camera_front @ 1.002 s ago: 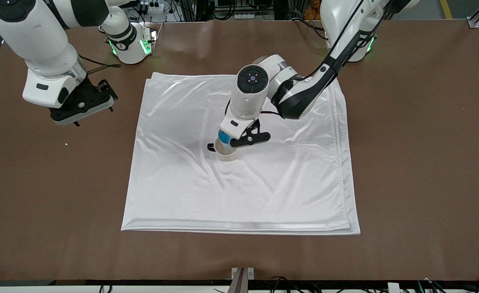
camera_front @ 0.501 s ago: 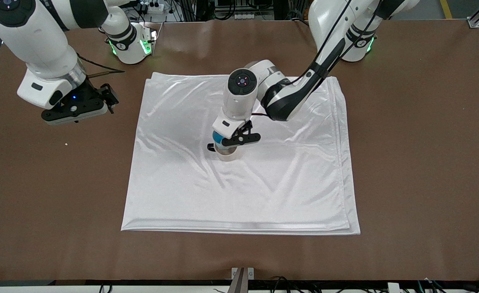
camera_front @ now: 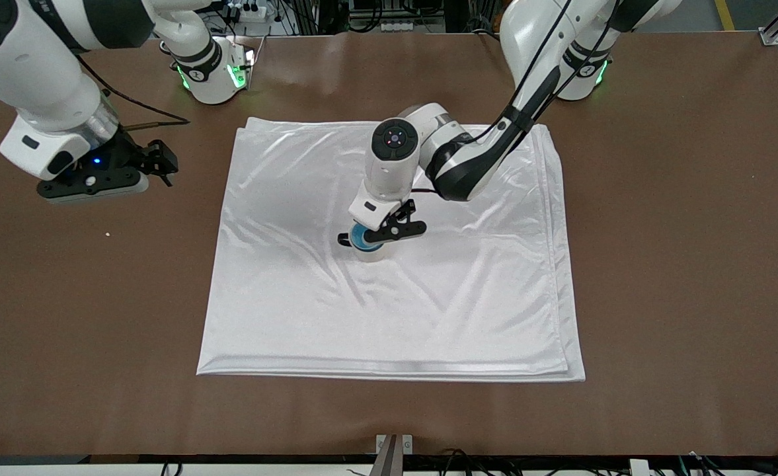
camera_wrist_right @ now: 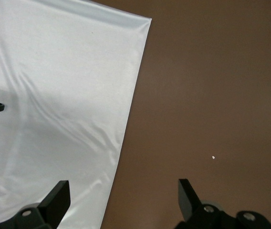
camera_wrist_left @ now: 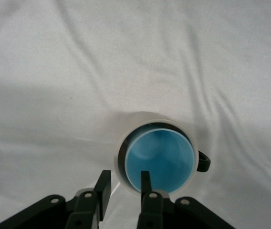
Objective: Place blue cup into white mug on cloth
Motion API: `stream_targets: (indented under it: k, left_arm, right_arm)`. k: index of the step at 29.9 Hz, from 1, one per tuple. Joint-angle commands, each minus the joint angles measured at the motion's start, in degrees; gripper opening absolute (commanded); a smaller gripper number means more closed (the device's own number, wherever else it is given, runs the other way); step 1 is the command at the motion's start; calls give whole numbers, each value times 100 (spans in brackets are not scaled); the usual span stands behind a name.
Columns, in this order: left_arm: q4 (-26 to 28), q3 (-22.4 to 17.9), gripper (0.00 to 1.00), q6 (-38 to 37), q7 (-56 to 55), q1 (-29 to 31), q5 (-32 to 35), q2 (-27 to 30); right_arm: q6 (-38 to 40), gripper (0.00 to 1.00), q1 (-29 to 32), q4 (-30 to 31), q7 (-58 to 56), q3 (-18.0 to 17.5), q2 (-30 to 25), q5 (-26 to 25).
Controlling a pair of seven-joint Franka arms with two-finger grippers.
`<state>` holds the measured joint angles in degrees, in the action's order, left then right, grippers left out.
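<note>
While the cloth spreads wide across the middle of the front view, its folded front edge runs low in the frame and its wrinkles climb toward the centre. Just above centre sits the white mug, upright on the cloth, dark handle poking out toward the right arm's end of the table. And the blue cup is down inside it — the left wrist view shows the blue cup ringed by the pale rim of the white mug, sitting off-centre in the mug, with the cloth filling the rest of that picture.

Over the mug hangs the left gripper. In the left wrist view the left gripper has its two fingers a narrow gap apart, straddling the rim at the bottom of the frame; whether they are pinching it or have let go, I cannot tell. Its arm comes down from the upper right of the front view, elbow bent over the cloth's upper part, wrist pointing steeply down.

Upper left of the front view — the right gripper waits over bare table, clear of the cloth. The right wrist view shows the right gripper with fingers spread wide and nothing between them.
</note>
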<state>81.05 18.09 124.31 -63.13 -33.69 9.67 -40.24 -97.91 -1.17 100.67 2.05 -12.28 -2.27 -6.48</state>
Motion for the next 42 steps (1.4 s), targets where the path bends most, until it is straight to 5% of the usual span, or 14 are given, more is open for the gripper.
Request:
stream_targets:
  k: [1,10,19,27,42]
  left_arm:
    - [-150,-42,100,23,-85,-111,299,-2]
    - [-133,-77,100,-143,-85,178,316,569]
    - [-98,-95,100,-1302,-24,662,395,1430]
    - [-98,-60,100,-2077,1679,1444,405,2072]
    - [-115,-16,100,-2420,3404,2807,-220,2477]
  right_arm:
    - [149,100,450,-215,93,-64,7,384]
    - [149,100,591,-215,470,-64,-10,401]
    - [149,100,670,-329,1078,-64,-10,401]
    - [149,100,802,-399,1051,-72,-1,402]
    - [140,100,872,-399,1052,-72,51,683]
